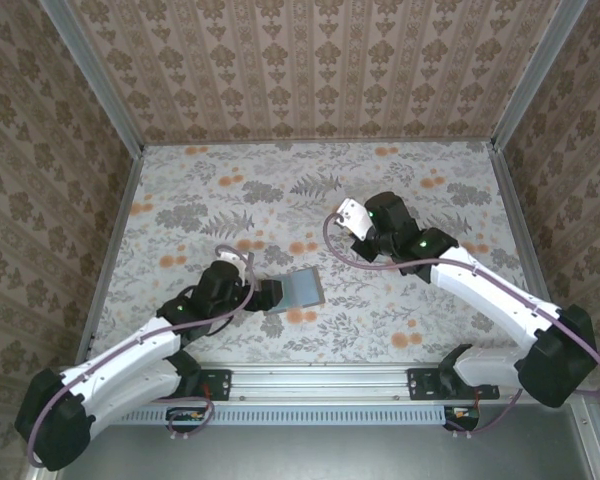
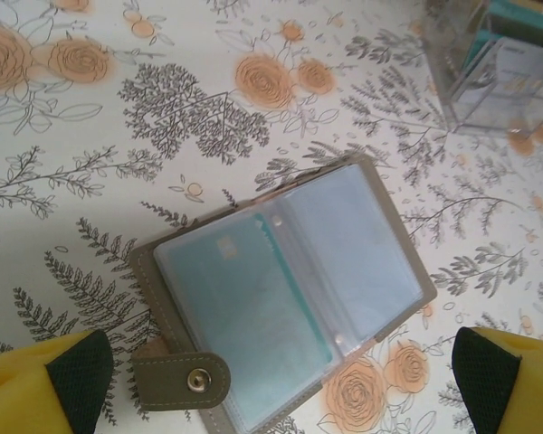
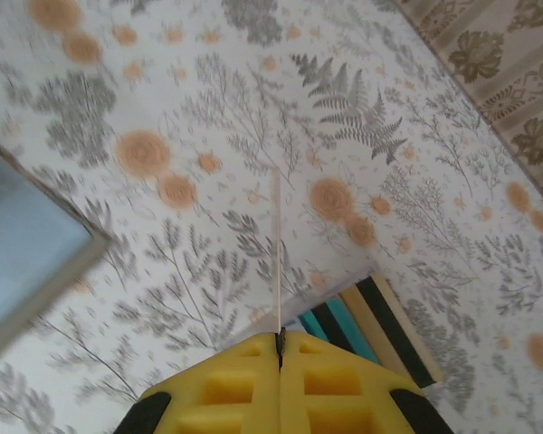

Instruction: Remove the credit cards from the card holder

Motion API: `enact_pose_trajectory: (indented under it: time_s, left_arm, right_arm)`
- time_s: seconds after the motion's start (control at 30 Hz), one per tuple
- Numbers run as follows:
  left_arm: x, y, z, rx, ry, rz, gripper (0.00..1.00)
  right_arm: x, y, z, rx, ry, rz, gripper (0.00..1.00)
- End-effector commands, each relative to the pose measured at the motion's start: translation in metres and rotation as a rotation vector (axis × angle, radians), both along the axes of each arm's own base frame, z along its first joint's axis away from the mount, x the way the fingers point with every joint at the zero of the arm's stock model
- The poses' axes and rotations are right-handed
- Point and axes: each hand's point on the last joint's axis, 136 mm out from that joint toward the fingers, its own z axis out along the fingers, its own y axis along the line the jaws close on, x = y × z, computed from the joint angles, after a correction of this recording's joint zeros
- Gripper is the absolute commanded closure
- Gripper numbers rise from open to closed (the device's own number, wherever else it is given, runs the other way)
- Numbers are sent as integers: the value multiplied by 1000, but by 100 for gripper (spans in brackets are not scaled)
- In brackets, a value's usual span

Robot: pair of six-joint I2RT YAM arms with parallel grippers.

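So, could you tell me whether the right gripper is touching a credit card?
Touching: the right wrist view shows the right gripper clamped on an edge-on credit card.

White arms [image 1: 130,352], black joints [image 1: 215,290], purple cables [image 1: 327,235] — yellow hands [image 2: 285,380]

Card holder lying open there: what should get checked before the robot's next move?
1. Card holder lies open and flat on the table: ok.
2. Left gripper open wide over the holder: ok.
3. Right gripper shut on a thin card, seen edge-on: ok.
4. Cards left in the holder's sleeves: cannot tell.
5. Clear box stands apart from the holder: ok.
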Motion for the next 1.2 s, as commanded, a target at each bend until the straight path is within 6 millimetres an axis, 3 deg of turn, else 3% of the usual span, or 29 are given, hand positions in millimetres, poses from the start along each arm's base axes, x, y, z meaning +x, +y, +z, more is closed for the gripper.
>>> enact_pose_trajectory:
  time_s: [0.0, 0.17, 0.33, 0.4, 0.6, 0.8, 1.17]
  left_arm:
    - [-3, 1, 3, -26, -15, -5, 0]
    - [-3, 5, 5, -35, -26, 6, 0]
    - [-3, 5, 4, -35, -25, 6, 0]
    - [-4, 5, 5, -35, -27, 7, 0]
    - [-3, 6, 4, -30, -26, 10, 0]
    - [-2, 8, 2, -22, -23, 20, 0]
    - [-1, 10, -2, -11, -6, 25, 0]
  right_arm:
    - [4, -10, -15, -194, -16, 139, 100]
    - [22, -20, -11, -221, -35, 147, 100]
    - [37, -32, -22, -292, -50, 164, 100]
    - [45, -36, -35, -319, -28, 167, 100]
    - [63, -46, -42, -343, -19, 150, 100]
    - [71, -55, -51, -355, -4, 142, 100]
    - [66, -69, -75, -397, 52, 178, 100]
